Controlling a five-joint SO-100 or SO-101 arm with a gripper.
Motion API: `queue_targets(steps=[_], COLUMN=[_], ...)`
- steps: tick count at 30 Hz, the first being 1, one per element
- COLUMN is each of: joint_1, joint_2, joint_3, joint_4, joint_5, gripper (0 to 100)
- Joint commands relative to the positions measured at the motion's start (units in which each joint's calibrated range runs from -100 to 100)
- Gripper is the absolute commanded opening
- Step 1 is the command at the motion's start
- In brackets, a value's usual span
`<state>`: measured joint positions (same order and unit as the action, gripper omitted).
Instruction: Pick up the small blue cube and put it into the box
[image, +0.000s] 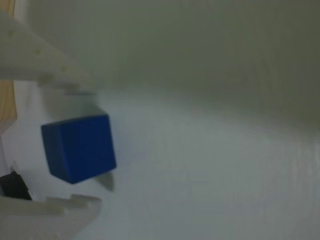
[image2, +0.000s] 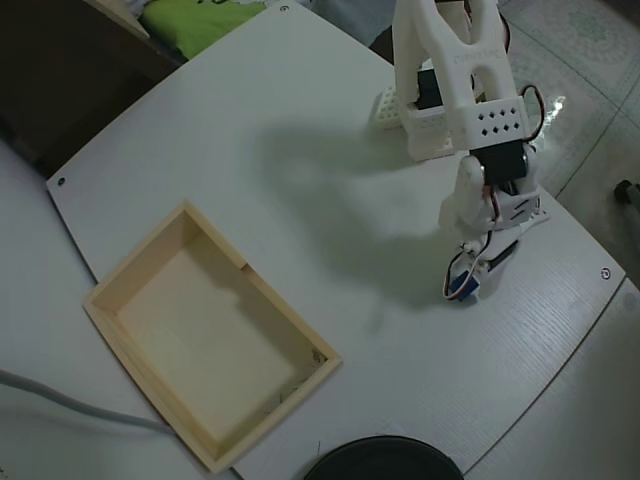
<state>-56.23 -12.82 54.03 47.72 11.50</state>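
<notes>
Blue against the pale table, the small blue cube sits between the two white fingers of the gripper in the wrist view, tilted so that one corner points down and casts a small dark shadow on the surface beside it. The upper finger reaches in from the top left and the lower finger from the bottom left; a gap shows between each fingertip and the cube, so the jaws stand apart and neither pad visibly presses the cube. Whether the cube rests on the table or hangs slightly off it cannot be told from this blurred view. In the overhead view the gripper points down at the white table near its right side, and a sliver of blue shows right at the fingertips, the small blue cube mostly covered by the arm above it. Well away from the gripper, to its left and lower in the overhead view, lies the box, a shallow tray of light wood with nothing visible in it. Behind the arm's base a small white perforated block stands on the table, and a dark round object lies at the bottom edge.
</notes>
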Motion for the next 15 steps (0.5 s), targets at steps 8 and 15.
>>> queue_targets(steps=[8,15], joint_1=[0.5,0.6], joint_2=[0.1,0.1], joint_3=[-4.0,-3.5], joint_4=[-0.4,-0.5], joint_5=[0.2,0.2], gripper=[20,14])
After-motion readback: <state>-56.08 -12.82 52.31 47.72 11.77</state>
